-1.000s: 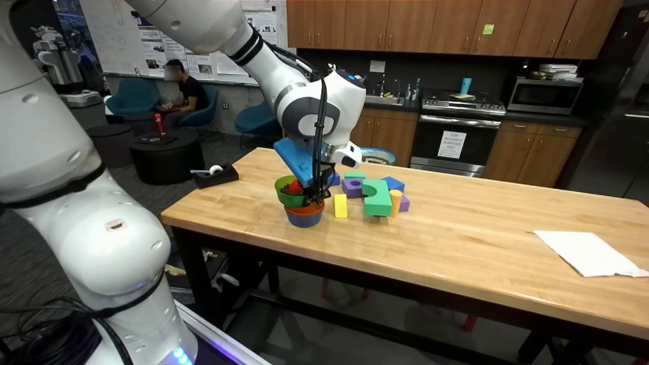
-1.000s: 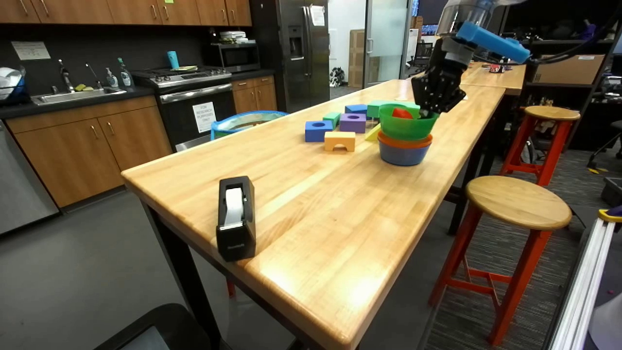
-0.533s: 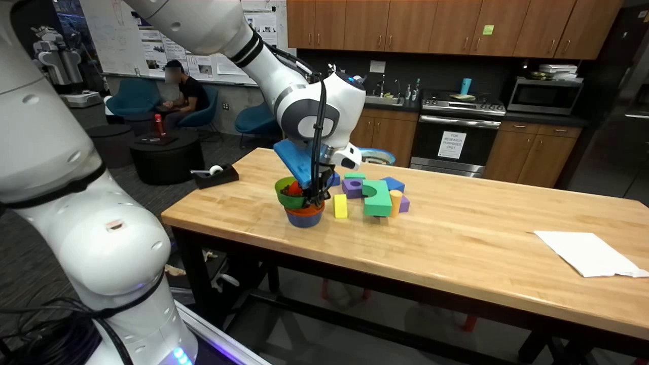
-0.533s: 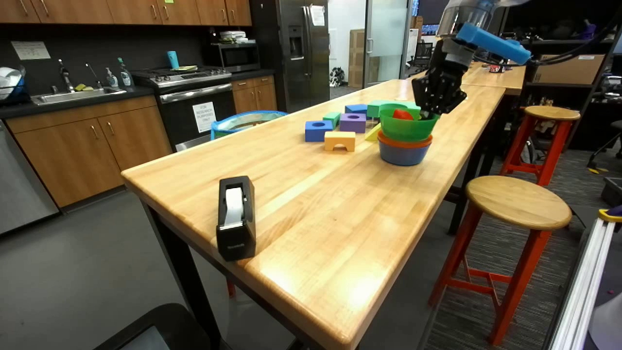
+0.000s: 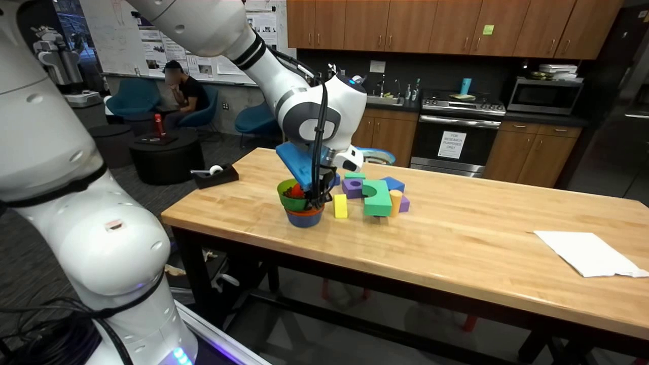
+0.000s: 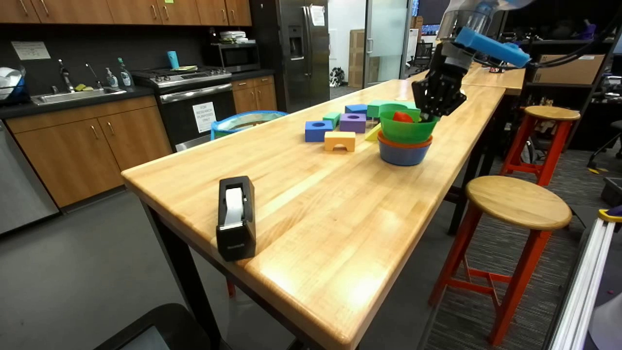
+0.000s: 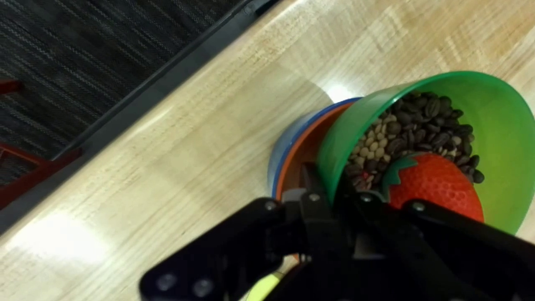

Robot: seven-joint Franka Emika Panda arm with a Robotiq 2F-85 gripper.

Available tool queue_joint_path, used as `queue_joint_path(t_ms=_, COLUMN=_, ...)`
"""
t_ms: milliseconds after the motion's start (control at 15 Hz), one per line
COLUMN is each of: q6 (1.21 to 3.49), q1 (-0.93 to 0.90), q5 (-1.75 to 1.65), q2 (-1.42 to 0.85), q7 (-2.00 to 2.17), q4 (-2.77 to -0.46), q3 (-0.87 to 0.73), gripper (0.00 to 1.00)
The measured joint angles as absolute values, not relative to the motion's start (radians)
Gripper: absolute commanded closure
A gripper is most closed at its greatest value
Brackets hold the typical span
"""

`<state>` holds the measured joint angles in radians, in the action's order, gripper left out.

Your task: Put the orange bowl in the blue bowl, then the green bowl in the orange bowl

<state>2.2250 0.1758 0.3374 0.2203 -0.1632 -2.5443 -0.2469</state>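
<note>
Green plastic is what I'm pinching: my end effector (image 7: 327, 179) grips the rim of the green bowl (image 7: 503, 142), with a strawberry (image 7: 439, 184) and dark beans (image 7: 434, 121) inside it. I hold it above the orange bowl (image 7: 308, 148), shifted to one side; whether the two touch, I can't tell. The orange bowl is nested in the blue bowl (image 7: 276, 156), and that one stands on the desk (image 7: 188, 175). Farther off, in an exterior view, I see a yellow block (image 5: 340, 206), a purple block (image 5: 352, 189) behind it, and, across the room, the stove (image 5: 477, 139).
</note>
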Motion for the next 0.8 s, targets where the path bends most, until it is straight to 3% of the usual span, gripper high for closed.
queue_joint_path(t_ms=533, q6=2.244, q1=0.177, q5=0.337, q2=0.199, q7=-0.158, q4=-2.536, q3=-0.247, gripper=0.98)
queue_joint_path(t_ms=600, q6=2.245, q1=0.177, q5=0.337, q2=0.198, q7=-0.158, q4=-2.536, q3=-0.247, gripper=0.66)
queue_joint_path(t_ms=667, q6=2.245, q1=0.177, q5=0.337, q2=0.198, q7=-0.158, q4=-2.536, q3=-0.247, gripper=0.65)
queue_joint_path(t_ms=800, q6=2.246, q1=0.177, q5=0.337, q2=0.198, q7=-0.158, q4=-2.535, q3=-0.247, gripper=0.55)
